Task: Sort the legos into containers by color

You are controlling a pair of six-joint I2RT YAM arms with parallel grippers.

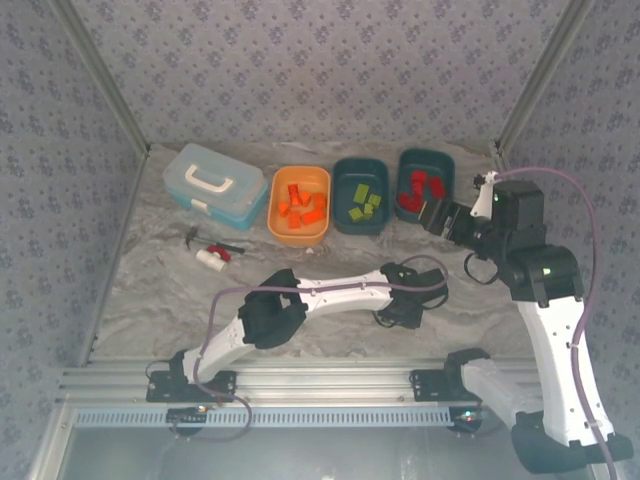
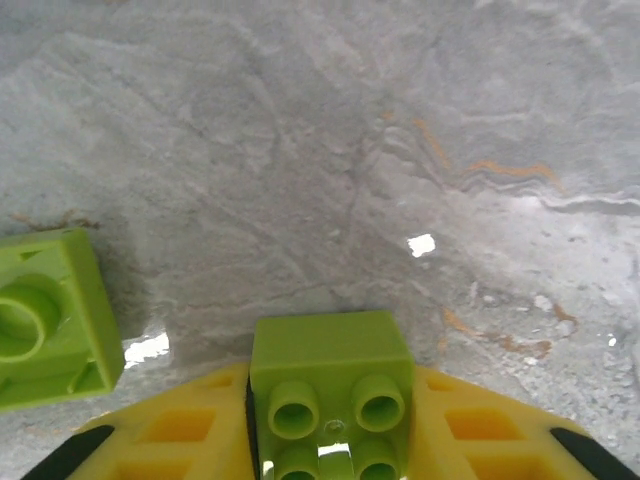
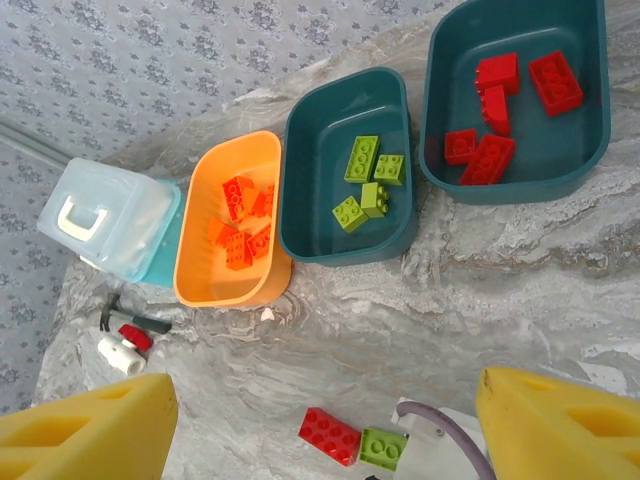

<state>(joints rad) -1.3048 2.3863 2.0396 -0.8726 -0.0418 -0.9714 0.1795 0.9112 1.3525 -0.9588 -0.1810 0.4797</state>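
Currently the left fingers are clamped on a green brick, one yellow pad flush against each side and the studs facing the wrist camera. I cannot tell whether it touches the surface or hangs just above it. This is right of centre, toward the near edge. A second green brick lies underside up just beside the held one, not touching it. A red brick lies loose on the surface close to the left arm's tip.

The right fingers are spread wide with nothing between them. They hang near the far right corner, just on the near side of the right teal bin.

The bins sit in a row along the far edge:
- The orange bin holds orange bricks.
- The middle teal bin holds four green bricks.
- The right teal bin holds five red bricks.

A blue case sits toward the far left corner, next to the orange bin.
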